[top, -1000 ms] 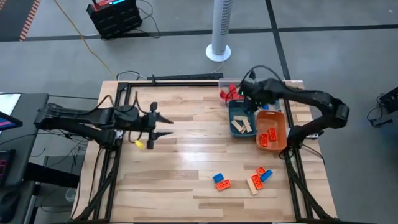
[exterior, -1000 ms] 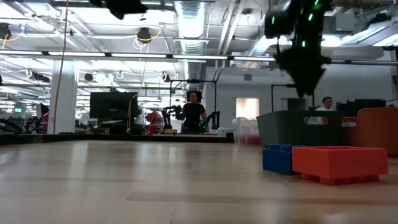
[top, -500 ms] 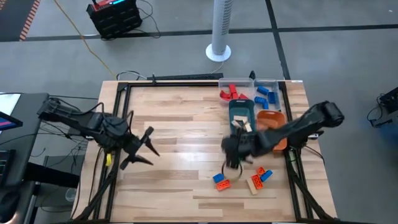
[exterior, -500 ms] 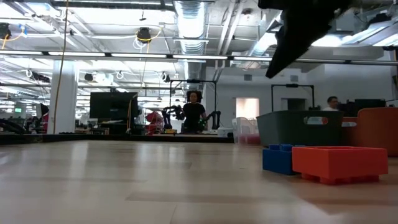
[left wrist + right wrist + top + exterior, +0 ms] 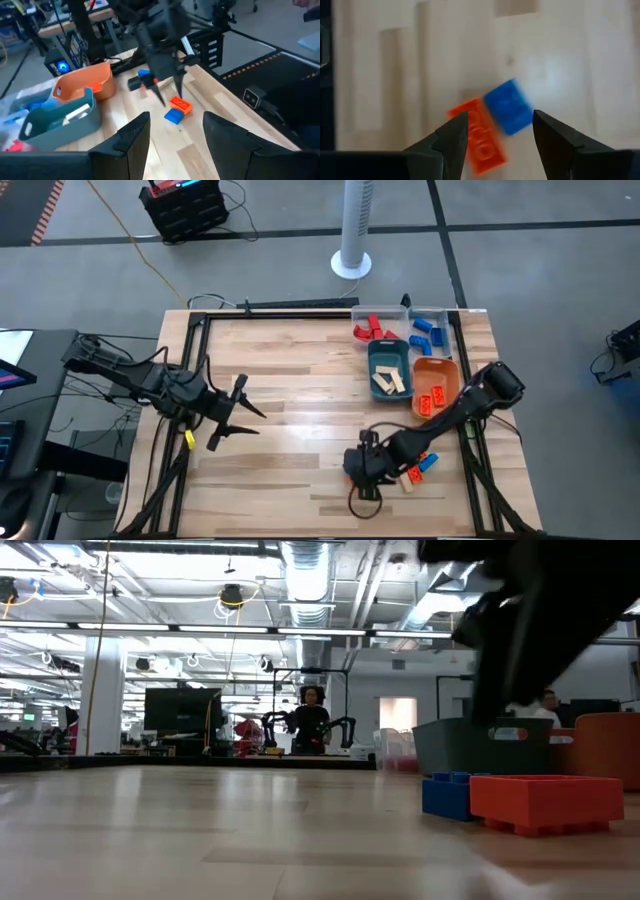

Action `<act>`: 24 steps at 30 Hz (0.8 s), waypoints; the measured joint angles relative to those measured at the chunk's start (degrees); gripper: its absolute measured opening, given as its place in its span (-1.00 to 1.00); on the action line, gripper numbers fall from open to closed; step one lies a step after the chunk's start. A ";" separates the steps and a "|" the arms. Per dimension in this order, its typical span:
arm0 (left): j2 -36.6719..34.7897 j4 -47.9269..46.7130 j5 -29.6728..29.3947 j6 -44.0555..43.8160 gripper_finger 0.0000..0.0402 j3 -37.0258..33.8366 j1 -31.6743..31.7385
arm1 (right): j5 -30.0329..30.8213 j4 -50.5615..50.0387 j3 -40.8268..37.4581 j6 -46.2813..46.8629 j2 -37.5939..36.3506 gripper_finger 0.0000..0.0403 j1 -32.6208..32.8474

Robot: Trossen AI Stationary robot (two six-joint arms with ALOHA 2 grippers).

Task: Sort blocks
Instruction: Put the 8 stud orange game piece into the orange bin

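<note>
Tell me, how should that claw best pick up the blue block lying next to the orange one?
Best from straight above, as the open right gripper hovers now. The blue block lies flat on the table, with one edge against the orange block. So the fingers should probably close on its two free sides, running away from the shared edge, to avoid catching the orange one.

It was a large open robotics lab: exposed ceiling ducts (image 5: 305, 570), strip lights, rows of monitors (image 5: 180, 710), a person (image 5: 312, 720) beside other robot arms, grey concrete floor (image 5: 520, 205).
</note>
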 joint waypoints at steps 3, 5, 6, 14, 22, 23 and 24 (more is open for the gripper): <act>0.13 -0.42 -0.03 -1.97 -0.11 0.00 -0.02 | -0.35 0.20 0.95 1.82 0.86 0.10 2.09; 0.38 -0.51 -0.01 -2.44 -0.11 0.00 -0.06 | -0.45 -0.08 0.81 3.37 0.88 0.14 3.24; 0.44 -0.77 -0.01 -2.42 -0.11 0.00 -0.12 | -0.44 -0.62 0.76 4.13 0.88 0.16 3.71; 0.44 -0.74 -0.07 -0.74 -0.11 0.00 -0.27 | -0.30 -0.91 0.94 2.97 1.98 0.30 4.00; 0.44 -1.16 -0.23 -0.93 -0.11 0.00 -0.27 | 0.44 -3.30 1.96 -2.08 4.00 0.30 3.97; 0.42 -1.51 -0.25 -0.95 -0.11 0.00 -0.27 | 0.45 -3.43 1.94 -2.10 4.27 0.30 4.11; 0.44 -1.75 -0.29 -1.12 -0.11 0.00 -0.27 | 0.51 -3.52 1.93 -2.42 4.63 0.30 4.43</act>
